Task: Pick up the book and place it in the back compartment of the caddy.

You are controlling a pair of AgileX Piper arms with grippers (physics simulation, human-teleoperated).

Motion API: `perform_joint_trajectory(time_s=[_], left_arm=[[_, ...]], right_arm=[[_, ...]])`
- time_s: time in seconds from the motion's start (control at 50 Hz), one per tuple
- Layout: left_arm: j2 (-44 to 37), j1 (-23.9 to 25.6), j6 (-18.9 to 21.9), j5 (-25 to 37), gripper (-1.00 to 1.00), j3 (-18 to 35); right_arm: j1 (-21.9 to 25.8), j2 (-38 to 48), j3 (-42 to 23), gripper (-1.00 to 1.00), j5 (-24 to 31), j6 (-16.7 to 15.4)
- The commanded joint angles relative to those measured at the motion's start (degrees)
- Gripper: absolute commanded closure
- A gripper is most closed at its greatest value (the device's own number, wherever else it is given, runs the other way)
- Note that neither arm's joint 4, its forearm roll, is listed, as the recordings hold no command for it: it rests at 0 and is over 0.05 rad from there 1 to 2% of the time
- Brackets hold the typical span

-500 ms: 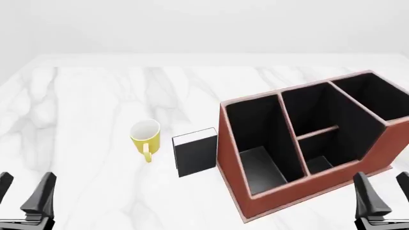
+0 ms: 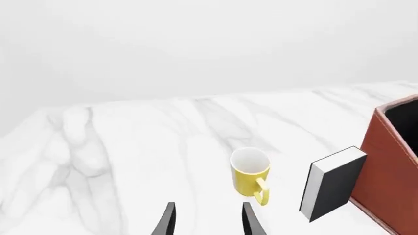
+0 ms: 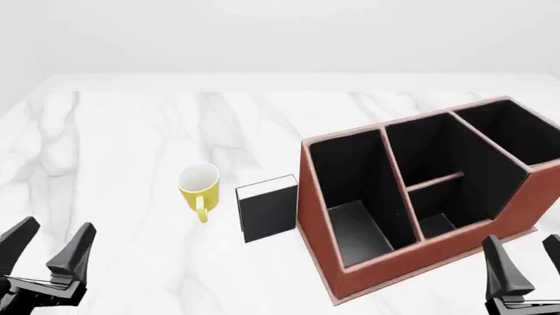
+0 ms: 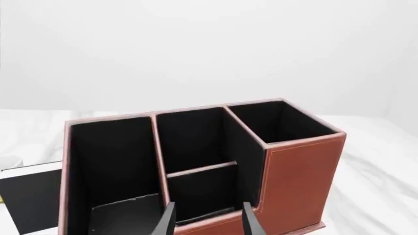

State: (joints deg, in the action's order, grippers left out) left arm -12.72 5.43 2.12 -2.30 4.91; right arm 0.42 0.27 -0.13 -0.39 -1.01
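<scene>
Jaws apart; caddy (image 3: 490,216) cells bare.

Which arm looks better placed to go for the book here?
Left, probably. The book stands between the mug and the caddy, on the open left gripper side; the right gripper has the caddy between.

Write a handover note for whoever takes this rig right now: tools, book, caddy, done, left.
Left tool: open, holding nothing, low at the near left of the table, short of the yellow mug.
Right tool: open, holding nothing, at the caddy's near right corner.
Book: standing on the table between mug and caddy, close against the caddy's left wall.
Back compartment: nothing in it.
Done: nothing, book untouched.
Left: grasp the book, lift it, put it in that compartment.
</scene>
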Motion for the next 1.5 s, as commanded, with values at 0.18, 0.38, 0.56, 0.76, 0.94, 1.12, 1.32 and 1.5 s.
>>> perform_joint_trajectory(time_s=[0.18,0.38,0.56,0.76,0.94,1.12,1.32,1.5], left_arm=[[-20.6,12.4,6.7,9.1,-1.00,26.8],[-33.3,16.2,11.7,12.1,-1.00,36.6],[-44.5,22.0,22.2,25.8,-1.00,55.7],[-60.4,25.0,28.0,38.3,-1.00,73.5],[-62.7,27.2,28.6,38.7,-1.00,72.2],[-66.2,27.6,30.1,37.9,-1.00,72.0],[-67.8,30.1,28.7,35.3,-1.00,66.3],[-70.6,31.8,27.5,30.1,-1.00,60.6]], right_arm=[[0.4,-0.1,-0.1,-1.00,0.1,0.1],[0.3,-0.1,-0.1,-1.00,0.1,0.6],[-0.1,-0.1,-0.1,-1.00,0.0,0.7],[0.3,-0.1,-0.1,-1.00,0.0,0.8],[0.5,-0.1,0.0,-1.00,0.0,0.7],[0.5,-0.2,-0.1,-1.00,0.0,0.7],[0.6,-0.2,-0.1,-1.00,0.0,0.8],[0.6,-0.2,-0.1,-1.00,0.0,0.7]])
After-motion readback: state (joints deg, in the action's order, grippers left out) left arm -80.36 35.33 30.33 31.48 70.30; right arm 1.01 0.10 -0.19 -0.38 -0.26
